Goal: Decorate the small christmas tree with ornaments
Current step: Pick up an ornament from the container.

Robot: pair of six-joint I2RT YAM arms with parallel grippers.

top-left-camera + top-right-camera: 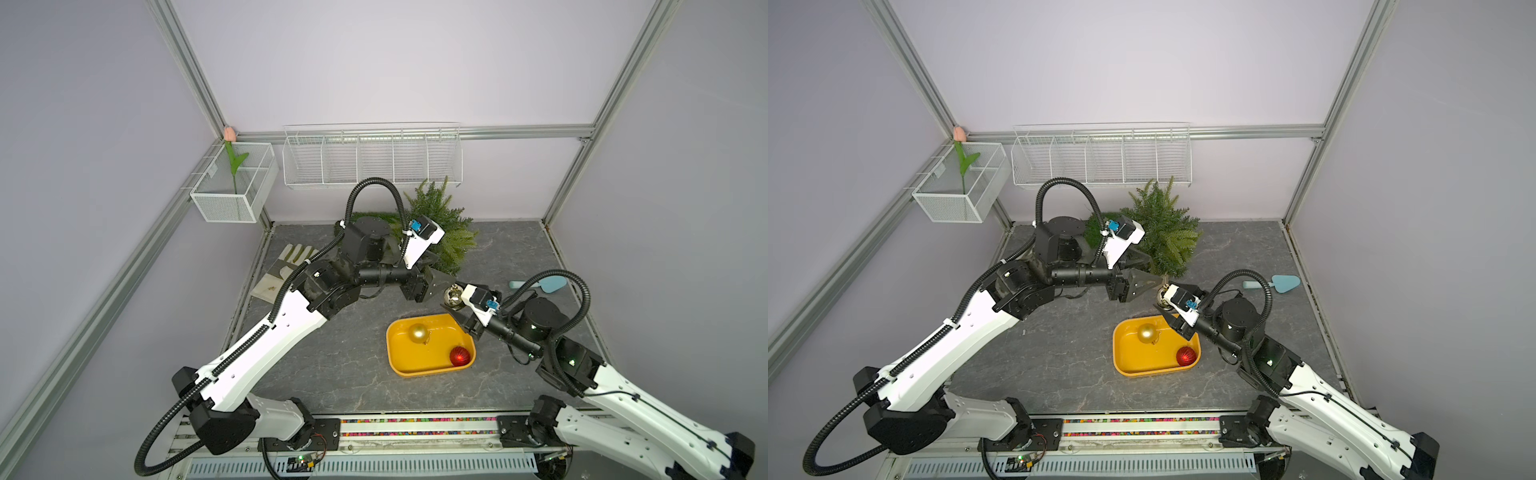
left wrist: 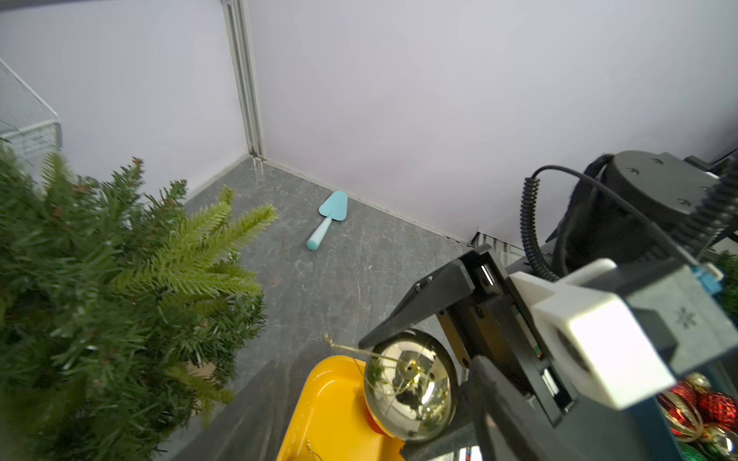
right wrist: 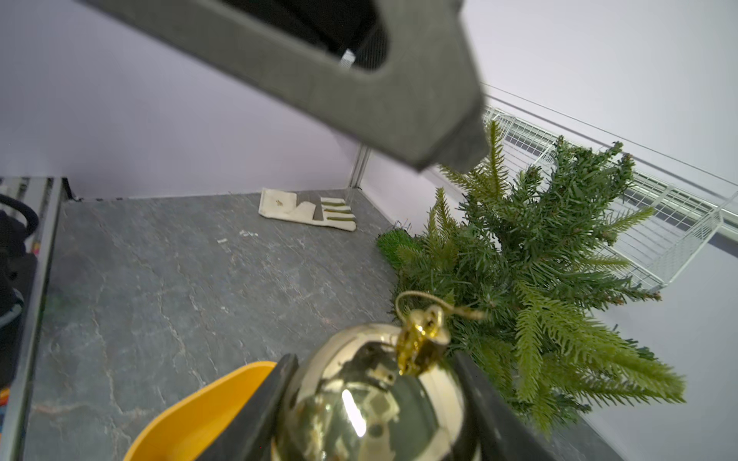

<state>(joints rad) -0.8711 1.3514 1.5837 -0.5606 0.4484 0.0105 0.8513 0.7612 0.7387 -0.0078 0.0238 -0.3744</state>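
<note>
Right claw [image 1: 452,300] pinches the shiny gold ornament [image 3: 359,411], small christmas tree [image 3: 531,271] just ahead; left claw [image 1: 1148,274] spread alongside. Smart play: lead with the hanging loop [image 3: 415,297], ease onto a sturdy branch.

The mirror bauble [image 3: 371,403] is glossy, reflecting gold; the matt bauble [image 1: 418,333] is dull gold; the red bauble [image 1: 459,356] is ribbed and shiny. The tray [image 1: 415,359] is smooth yellow plastic, the table [image 1: 332,365] matt grey with stone veins. The tree [image 1: 436,212] has plastic-looking needles, the glove [image 3: 279,207] is cloth, and the rack [image 1: 372,158] is white wire.
</note>
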